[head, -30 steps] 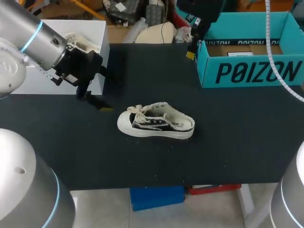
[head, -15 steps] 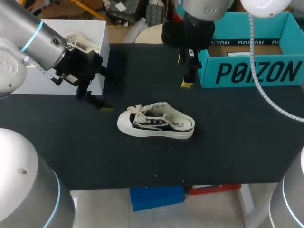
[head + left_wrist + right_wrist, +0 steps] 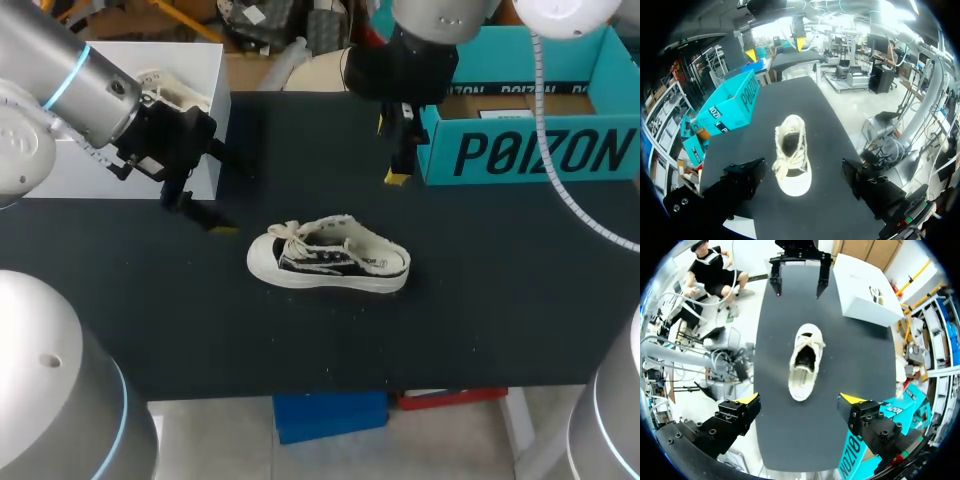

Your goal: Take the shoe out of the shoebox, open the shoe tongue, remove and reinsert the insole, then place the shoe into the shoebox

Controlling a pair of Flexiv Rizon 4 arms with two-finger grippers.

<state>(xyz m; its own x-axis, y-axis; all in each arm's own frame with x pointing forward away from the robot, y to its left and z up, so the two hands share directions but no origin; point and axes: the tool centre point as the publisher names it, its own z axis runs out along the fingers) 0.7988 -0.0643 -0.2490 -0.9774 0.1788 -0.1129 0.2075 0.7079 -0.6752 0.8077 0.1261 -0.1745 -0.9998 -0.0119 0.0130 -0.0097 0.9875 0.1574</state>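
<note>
Head view: the shoe (image 3: 328, 256) stands on its sole mid-table, toe towards your left gripper (image 3: 205, 216) and well apart from the shoebox (image 3: 530, 120). Your right gripper (image 3: 396, 158) hangs beside that box.
Left wrist view: fingers spread wide, holding nothing. The toe and laces (image 3: 786, 162) face you, so pin the toe here.
Right wrist view: fingers spread, empty, heel nearest. Pinch only the upper edge of the tongue (image 3: 806, 346), clear of the laces, and lift gently.

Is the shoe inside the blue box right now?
No, the shoe sits on the black table, out in the open and apart from the teal shoebox.
</note>
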